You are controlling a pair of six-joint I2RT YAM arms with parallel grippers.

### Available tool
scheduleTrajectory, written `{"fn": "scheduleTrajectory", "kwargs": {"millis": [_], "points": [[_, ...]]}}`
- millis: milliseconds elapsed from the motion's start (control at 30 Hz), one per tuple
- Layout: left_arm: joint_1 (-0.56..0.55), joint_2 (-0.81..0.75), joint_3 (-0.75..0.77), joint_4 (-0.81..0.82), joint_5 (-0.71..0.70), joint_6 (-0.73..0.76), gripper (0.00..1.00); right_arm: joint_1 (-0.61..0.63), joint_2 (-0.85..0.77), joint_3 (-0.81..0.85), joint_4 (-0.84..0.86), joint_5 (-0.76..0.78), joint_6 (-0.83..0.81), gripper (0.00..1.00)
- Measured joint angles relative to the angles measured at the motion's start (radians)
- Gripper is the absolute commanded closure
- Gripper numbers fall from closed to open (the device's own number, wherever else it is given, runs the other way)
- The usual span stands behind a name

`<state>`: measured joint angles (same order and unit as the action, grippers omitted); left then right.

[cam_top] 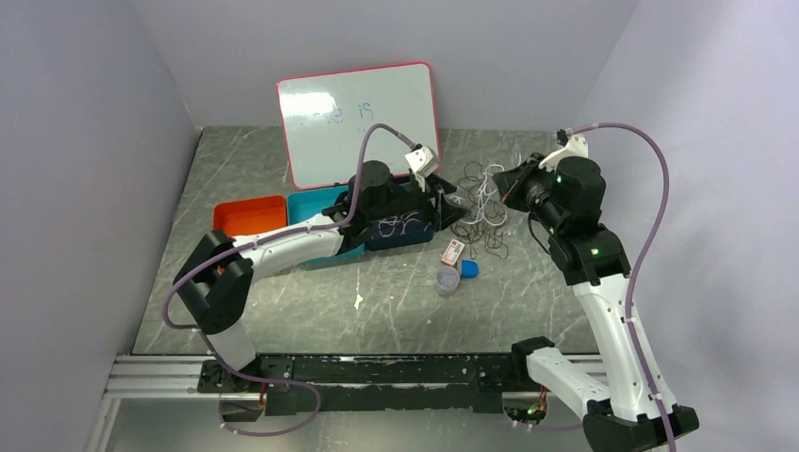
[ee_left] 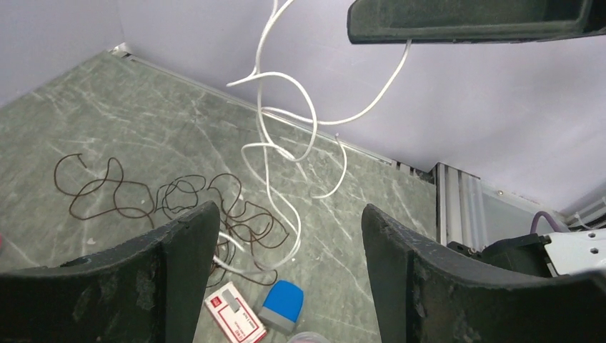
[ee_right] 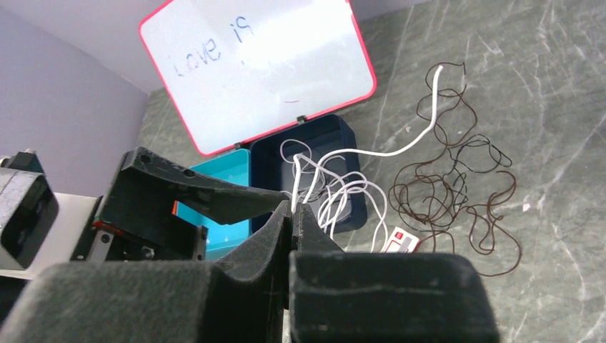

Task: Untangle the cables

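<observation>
Looks like the pulling-apart step, worked above the grey marbled table (cam_top: 283, 311). Pinches the white cable (ee_left: 261, 118) in the right gripper (ee_right: 291, 214), jaws clamped tight, and holds it aloft, with loops dangling below the fingertips toward the dark cable (ee_right: 450, 186), sprawled on the surface beneath and ahead of that gripper. Faces those hanging loops with the left gripper (ee_left: 289, 213), jaws spread wide and grasping nothing, white strands just ahead between the two pads. Appears to run a low white strand down into the dark tangle. Probably calls next for closing the left jaws on a free white strand, then drawing white clear of dark without dragging the tangle along. Shows three containers behind and beside the left gripper: orange tray (cam_top: 247, 215), teal tray (cam_top: 316, 202), navy tray (ee_right: 336, 136). Reveals no contents in orange; hides most of teal under the arm; hints at white strands over navy, inside or merely in front impossible to tell. Leaves a red-and-white box (ee_left: 234, 311), a blue piece (ee_left: 282, 306) and a clear jar (cam_top: 448, 281) just below the left gripper.
</observation>
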<state>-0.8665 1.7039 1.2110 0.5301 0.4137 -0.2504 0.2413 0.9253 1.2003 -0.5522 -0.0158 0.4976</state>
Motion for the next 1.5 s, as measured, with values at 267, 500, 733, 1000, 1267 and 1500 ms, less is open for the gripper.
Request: {"fn": "scheduleTrajectory", "kwargs": {"millis": [267,500,733,1000,1267,1500], "points": [[-0.023,0.034,0.056,0.015,0.002,-0.006,0.23,0.000,-0.002,0.005,0.000,-0.034,0.018,1.00],[-0.040,0.074,0.098,0.025,0.001,-0.020,0.29,0.000,-0.006,0.004,0.000,-0.076,0.034,1.00],[-0.046,0.096,0.138,0.006,-0.009,-0.026,0.66,0.000,-0.022,0.000,0.001,-0.101,0.042,1.00],[-0.046,0.064,0.119,-0.023,-0.044,-0.005,0.90,0.000,-0.042,-0.011,-0.018,-0.043,0.008,1.00],[-0.046,-0.117,0.015,-0.087,-0.113,0.043,0.93,0.000,-0.048,-0.041,-0.053,0.051,-0.048,1.00],[-0.046,-0.243,-0.025,-0.192,-0.231,0.100,0.93,0.000,-0.052,-0.050,-0.061,0.106,-0.080,1.00]]}}
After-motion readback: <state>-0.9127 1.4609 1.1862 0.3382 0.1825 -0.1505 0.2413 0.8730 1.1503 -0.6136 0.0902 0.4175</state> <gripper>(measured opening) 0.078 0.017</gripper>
